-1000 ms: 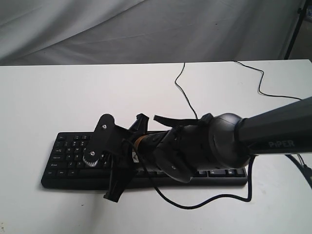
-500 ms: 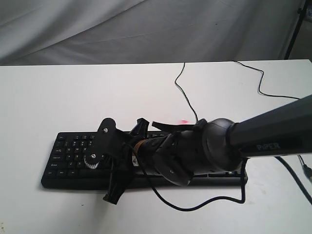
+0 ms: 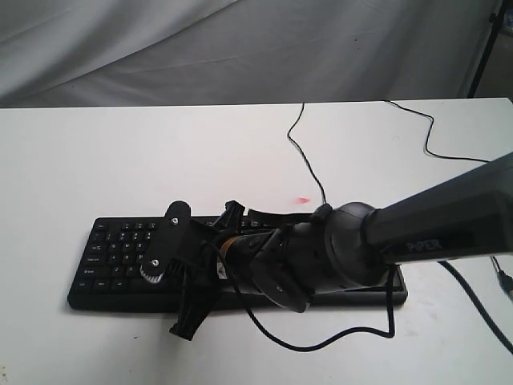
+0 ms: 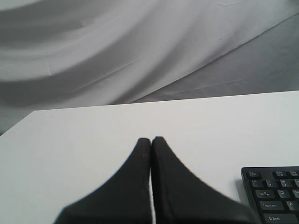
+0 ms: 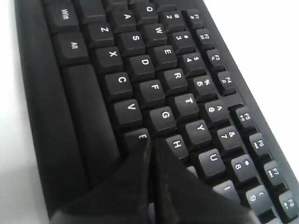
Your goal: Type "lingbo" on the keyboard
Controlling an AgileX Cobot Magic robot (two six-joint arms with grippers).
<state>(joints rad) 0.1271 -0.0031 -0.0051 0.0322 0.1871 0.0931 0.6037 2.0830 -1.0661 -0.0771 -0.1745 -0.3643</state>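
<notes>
The black keyboard [image 3: 112, 257] lies across the near middle of the white table. My right arm reaches over it from the right. The right gripper [image 3: 189, 282] hangs low over the left half of the keys. In the right wrist view the right gripper [image 5: 150, 141] is shut, and its joined tips are down at a half-hidden key just below G [image 5: 162, 115] and beside H [image 5: 176, 144]. I cannot tell whether they press it. The left gripper [image 4: 151, 139] is shut with nothing in it, above bare table. The keyboard's corner [image 4: 273, 196] shows beside it. The left arm does not appear in the exterior view.
The keyboard's thin cable [image 3: 300, 152] runs toward the table's far edge, and another black cable [image 3: 425, 132] crosses the far right. The arm's own cable [image 3: 321, 346] loops in front of the keyboard. A small red spot [image 3: 302, 200] sits behind it. Grey cloth [image 3: 240, 48] hangs behind the table.
My right arm has sunk lower over the keyboard, bringing the gripper closer to the keys. The red spot behind the keyboard has come into sight.
</notes>
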